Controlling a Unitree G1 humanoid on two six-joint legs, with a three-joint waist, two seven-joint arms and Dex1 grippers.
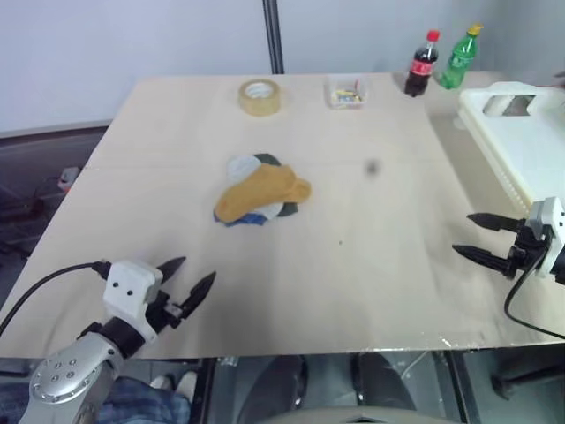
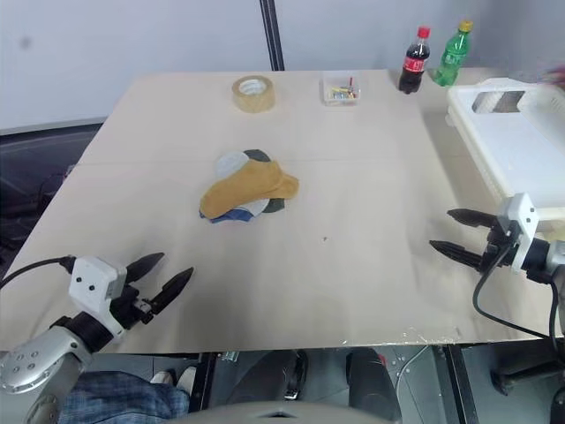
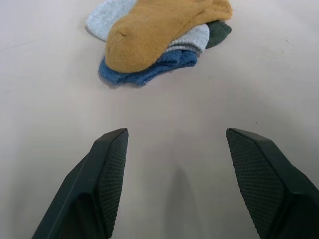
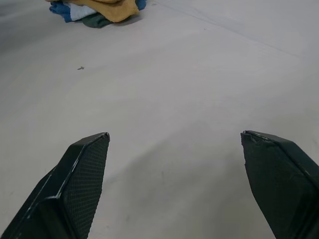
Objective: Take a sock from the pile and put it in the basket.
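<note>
The pile (image 1: 260, 192) lies ahead of both grippers — left (image 1: 188, 281), right (image 1: 474, 236) — fingers spread, untouched.

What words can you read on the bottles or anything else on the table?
None can be read.
Dark cola bottle, red label: lettering too small and blurred.
Green soda bottle: label too blurred.
Tape roll: no print visible.
Small clear box: coloured bits inside, no text visible.
White basket and sock pile: no writing visible.
</note>
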